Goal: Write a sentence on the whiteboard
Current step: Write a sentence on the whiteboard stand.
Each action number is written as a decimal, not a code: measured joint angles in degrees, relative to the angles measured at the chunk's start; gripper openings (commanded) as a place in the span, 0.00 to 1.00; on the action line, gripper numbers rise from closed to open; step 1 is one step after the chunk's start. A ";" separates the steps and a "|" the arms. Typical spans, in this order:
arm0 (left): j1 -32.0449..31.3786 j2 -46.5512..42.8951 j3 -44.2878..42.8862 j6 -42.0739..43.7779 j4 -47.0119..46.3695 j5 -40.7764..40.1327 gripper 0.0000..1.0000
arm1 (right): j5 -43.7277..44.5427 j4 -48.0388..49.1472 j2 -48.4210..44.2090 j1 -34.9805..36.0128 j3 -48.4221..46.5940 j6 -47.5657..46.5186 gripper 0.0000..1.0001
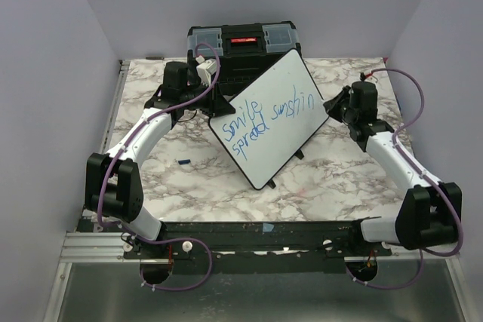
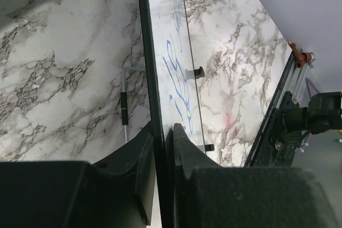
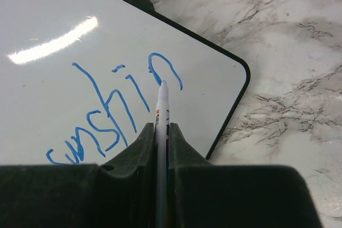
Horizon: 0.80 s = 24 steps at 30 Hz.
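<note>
Whiteboard (image 1: 290, 77): glossy white, black rim, tilted at frame centre; blue sentence (image 1: 264, 122) reads "smile spread sunshin". Left gripper (image 2: 163, 132) clamps its edge; right gripper (image 3: 162, 132) grips marker (image 3: 161, 108), tip just off the board near final n.

From the right wrist, the whiteboard (image 3: 64, 20) runs off the left and top edges. Only the last word of the sentence (image 3: 107, 111) shows there, its opening letter half sunk behind the jaws. Most of the marker (image 3: 162, 105) barrel is buried between those jaws, and its red print is too small to read. From the left wrist the whiteboard is seen nearly edge-on. Its blue strokes are squeezed past reading, its near end is lost between the jaws, and its far end is cut by the top edge. From above, the toolbox (image 1: 241, 39) has its lower front hidden behind the whiteboard and the left arm (image 1: 147, 130). A dark blue piece (image 1: 183, 161) on the tabletop (image 1: 196, 186) looks like the marker's cap.
</note>
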<state>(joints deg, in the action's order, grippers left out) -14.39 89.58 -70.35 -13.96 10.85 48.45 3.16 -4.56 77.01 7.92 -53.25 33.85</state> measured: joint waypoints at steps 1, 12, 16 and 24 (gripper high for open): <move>0.00 0.00 0.00 0.00 0.00 0.00 0.00 | 0.39 0.02 -0.72 0.00 0.04 -0.04 0.01; 0.00 -0.02 0.00 0.00 0.00 0.00 0.00 | -0.72 0.31 1.36 -3.13 0.31 0.02 0.01; 0.00 -0.02 0.00 0.00 0.00 0.00 0.00 | -3.52 1.20 3.30 -5.33 0.85 1.11 0.01; 0.00 -0.02 0.00 0.00 -0.02 0.00 0.00 | -7.69 3.63 5.25 -6.54 2.67 2.75 0.01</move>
<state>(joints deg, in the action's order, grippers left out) -14.39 89.56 -70.35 -13.96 10.83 48.45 -4.54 -0.93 82.26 1.39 -50.59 36.60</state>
